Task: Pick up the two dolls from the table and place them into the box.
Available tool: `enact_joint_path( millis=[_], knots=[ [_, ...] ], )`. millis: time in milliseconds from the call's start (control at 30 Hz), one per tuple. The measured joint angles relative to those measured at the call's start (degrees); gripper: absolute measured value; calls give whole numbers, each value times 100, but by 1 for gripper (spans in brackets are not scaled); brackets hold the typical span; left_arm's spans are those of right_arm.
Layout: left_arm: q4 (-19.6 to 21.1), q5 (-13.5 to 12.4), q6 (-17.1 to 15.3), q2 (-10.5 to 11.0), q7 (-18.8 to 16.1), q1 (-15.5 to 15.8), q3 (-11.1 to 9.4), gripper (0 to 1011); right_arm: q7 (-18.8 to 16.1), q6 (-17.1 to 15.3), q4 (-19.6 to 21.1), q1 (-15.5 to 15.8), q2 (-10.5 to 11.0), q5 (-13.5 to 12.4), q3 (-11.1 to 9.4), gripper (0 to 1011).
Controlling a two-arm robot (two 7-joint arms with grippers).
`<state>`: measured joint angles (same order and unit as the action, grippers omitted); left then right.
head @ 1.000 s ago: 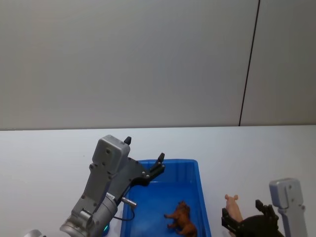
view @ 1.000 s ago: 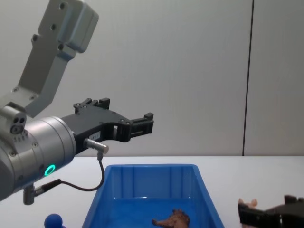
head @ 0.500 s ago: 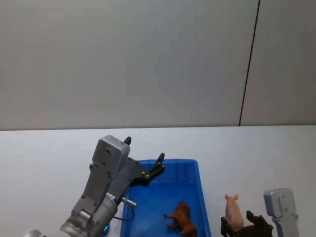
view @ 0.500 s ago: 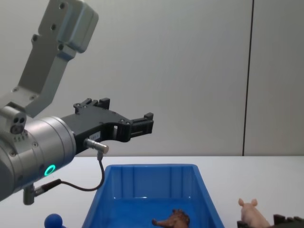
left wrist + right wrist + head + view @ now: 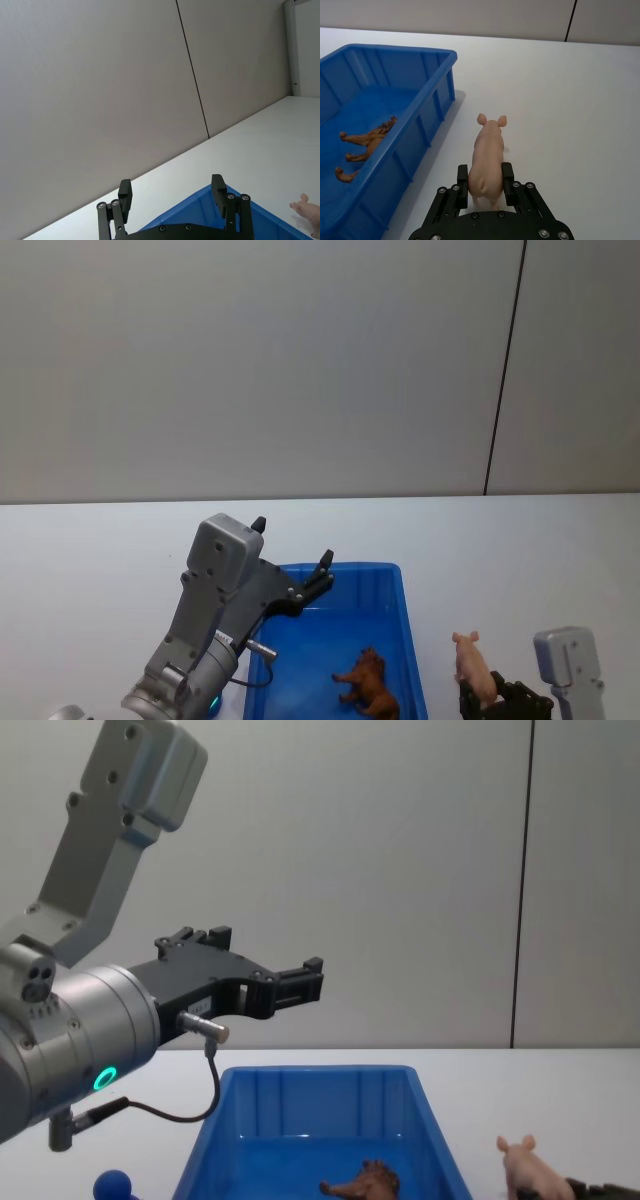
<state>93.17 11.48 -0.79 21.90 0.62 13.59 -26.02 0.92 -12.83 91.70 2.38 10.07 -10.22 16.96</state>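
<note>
The pale pink pig (image 5: pixel 488 150) stands on the white table (image 5: pixel 570 100) just right of the blue box (image 5: pixel 437 90). My right gripper (image 5: pixel 485 177) is shut on the pig's hindquarters, one finger pressed against each flank. In the head view the pig (image 5: pixel 471 664) shows above the right gripper (image 5: pixel 505 704) at the bottom edge. Inside the box (image 5: pixel 390 585) the brown lion (image 5: pixel 366 685) lies on the floor. My left gripper (image 5: pixel 321 576) hovers open above the box's far left part, holding nothing.
A round dark blue ball-topped object (image 5: pixel 113 1185) sits on the table left of the box (image 5: pixel 320 1082). A plain grey wall stands behind the table. Bare tabletop stretches beyond and to the right of the pig (image 5: pixel 527 1168).
My right gripper has drawn back and down along the pig to its rear and closed on it, so more of the pig shows. The left arm and lion have not moved.
</note>
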Motion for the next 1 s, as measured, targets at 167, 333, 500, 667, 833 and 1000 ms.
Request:
enact_joint_path(
  millis=[167,333,500,667,833,1000],
  knots=[
    [0,0,0,0,0,0,0,1001,56,88,87,37,10,51,-10,379],
    [0,0,0,0,0,0,0,1001,96,263,238,78,33,125,-26,379],
    [0,0,0,0,0,0,0,1001,51,489,390,90,57,169,-48,379],
    [0,0,0,0,0,0,0,1001,-122,668,489,61,65,155,-66,379],
    [0,0,0,0,0,0,0,1001,-420,798,534,-23,50,59,-75,379],
    [0,0,0,0,0,0,0,1001,-723,837,519,-134,0,-47,-69,379]
  ],
)
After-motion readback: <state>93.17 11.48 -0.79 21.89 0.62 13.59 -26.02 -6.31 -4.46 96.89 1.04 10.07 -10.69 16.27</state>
